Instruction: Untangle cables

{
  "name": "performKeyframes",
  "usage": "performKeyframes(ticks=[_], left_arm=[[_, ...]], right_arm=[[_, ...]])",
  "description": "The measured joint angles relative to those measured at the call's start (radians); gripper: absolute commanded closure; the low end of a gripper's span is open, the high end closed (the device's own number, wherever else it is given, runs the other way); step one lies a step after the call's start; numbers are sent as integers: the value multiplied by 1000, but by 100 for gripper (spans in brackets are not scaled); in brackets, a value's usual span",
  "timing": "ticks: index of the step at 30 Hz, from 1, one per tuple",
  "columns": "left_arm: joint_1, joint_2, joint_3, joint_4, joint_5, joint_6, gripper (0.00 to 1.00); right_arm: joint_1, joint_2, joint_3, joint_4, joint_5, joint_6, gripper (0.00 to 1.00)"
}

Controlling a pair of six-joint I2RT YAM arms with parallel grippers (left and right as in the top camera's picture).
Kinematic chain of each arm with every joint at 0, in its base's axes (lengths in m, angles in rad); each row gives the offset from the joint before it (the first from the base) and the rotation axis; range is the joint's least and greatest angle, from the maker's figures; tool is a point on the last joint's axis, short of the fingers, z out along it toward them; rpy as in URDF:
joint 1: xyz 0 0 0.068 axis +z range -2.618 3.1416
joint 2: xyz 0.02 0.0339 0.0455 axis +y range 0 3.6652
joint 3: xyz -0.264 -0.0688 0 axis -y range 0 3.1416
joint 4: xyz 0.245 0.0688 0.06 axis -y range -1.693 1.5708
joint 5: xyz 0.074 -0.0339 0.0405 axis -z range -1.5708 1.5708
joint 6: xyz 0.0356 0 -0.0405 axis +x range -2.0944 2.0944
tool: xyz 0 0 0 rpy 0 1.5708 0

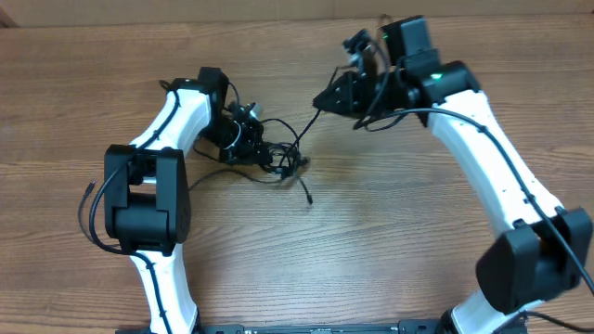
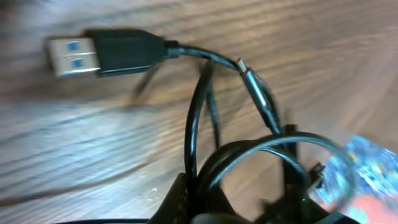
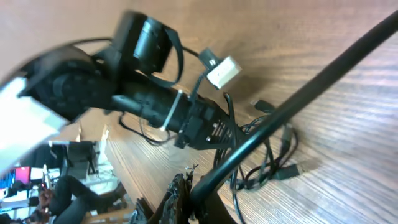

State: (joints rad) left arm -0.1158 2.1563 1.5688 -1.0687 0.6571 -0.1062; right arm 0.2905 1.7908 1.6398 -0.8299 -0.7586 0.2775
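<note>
Thin black flexible cords [image 2: 196, 124] bunch at the left hand [image 1: 249, 137], which is clenched on a loop, likely anchoring the knot. Right hand [image 1: 323, 99], well apart from the left hand, pinches one strand taut, probably to draw it free. Black USB plug [image 2: 93, 53] lies loose just beyond the left hand. Wood-grain surface [image 1: 390, 232]; blurred office room behind, with a person [image 3: 68, 199].

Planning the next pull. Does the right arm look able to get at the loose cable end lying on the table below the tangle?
Likely yes, but only after letting go: the right gripper is shut on a cable strand. The loose end lies on bare table, apart from the left gripper.
</note>
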Motion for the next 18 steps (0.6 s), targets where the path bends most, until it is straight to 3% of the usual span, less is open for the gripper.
performKeyframes(ticks=[11, 13, 16, 18], left_arm=[[-8, 4, -85, 29, -173, 0, 95], [-6, 4, -89, 27, -185, 0, 83], [-6, 4, -89, 23, -187, -2, 79], [-6, 3, -89, 22, -179, -3, 69]], right_arm=[[-186, -173, 16, 137, -297, -12, 96], [-208, -186, 19, 137, -335, -12, 96], [-212, -187, 19, 106, -357, -13, 95], [-210, -187, 19, 74, -350, -11, 79]])
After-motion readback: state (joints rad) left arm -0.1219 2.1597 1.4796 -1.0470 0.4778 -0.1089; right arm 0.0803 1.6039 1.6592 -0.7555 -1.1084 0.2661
